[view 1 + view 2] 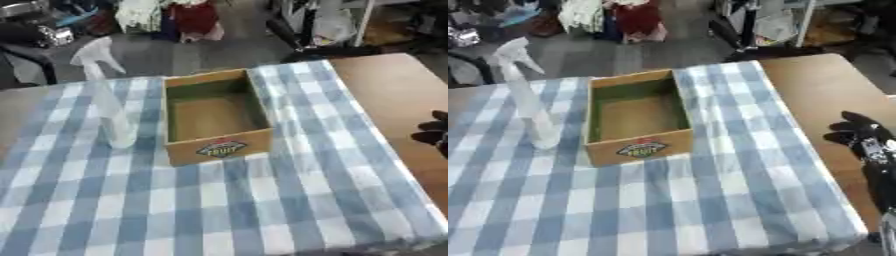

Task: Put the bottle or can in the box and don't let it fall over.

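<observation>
A clear spray bottle (112, 107) with a white trigger head stands upright on the blue-and-white checked cloth, just left of the box. The cardboard box (215, 116) is open at the top, shows nothing inside, and carries a fruit label on its front wall. My right hand (865, 139) hovers over the bare wooden table at the right edge, far from both things; its black fingers point left and look relaxed, with nothing in them. My left hand shows at the upper left edge of both views.
The checked cloth (219, 200) covers most of the table; bare brown wood (824, 90) lies to the right. Beyond the far edge are a dark chair, hanging clothes and other clutter on the floor.
</observation>
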### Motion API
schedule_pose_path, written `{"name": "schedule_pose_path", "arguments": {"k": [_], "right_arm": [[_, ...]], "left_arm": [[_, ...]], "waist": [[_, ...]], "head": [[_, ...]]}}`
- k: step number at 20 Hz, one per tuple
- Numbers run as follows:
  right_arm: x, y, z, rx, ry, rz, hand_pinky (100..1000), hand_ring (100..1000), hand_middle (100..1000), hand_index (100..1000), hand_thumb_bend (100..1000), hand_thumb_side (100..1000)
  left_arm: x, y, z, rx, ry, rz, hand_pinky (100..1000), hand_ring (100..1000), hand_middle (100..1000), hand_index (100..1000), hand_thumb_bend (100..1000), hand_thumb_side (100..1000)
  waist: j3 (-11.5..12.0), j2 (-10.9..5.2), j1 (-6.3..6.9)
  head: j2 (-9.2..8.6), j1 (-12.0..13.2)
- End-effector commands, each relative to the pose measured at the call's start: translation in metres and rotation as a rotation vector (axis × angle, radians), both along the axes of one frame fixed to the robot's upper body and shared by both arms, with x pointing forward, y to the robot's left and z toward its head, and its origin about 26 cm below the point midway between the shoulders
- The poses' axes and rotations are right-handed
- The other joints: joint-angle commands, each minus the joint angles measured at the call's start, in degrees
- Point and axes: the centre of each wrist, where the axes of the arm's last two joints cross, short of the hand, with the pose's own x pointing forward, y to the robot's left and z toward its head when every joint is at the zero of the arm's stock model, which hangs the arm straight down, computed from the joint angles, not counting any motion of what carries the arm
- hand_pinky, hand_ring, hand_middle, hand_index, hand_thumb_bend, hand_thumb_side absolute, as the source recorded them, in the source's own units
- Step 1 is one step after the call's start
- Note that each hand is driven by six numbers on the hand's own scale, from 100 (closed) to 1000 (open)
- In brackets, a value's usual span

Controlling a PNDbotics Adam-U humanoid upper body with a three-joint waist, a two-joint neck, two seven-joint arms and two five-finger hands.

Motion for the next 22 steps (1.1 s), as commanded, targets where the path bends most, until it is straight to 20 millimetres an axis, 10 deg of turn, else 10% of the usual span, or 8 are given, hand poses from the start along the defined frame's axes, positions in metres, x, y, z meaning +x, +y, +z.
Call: {"name": "schedule_pose_path", "arguments": {"k": [1,22], "right_arm": [[0.002,-0.002,0.008,-0.013,-0.022,0.008,792,671,658,831,100,804],[0.002,-0.002,0.009,-0.013,-0.022,0.011,793,671,658,831,100,805]], "left_arm": [[-0.002,0.009,0.01,0.088,0.008,-0.044,871,846,855,1000,194,968],[0.0,0.019,-0.014,0.103,0.104,-0.041,861,837,841,1000,257,1000]], "waist": [[-0.15,-0.4,0.01],[-0.25,-0.29,0.03]], "head": [[-0.48,0.34],[-0.42,0.32]]}}
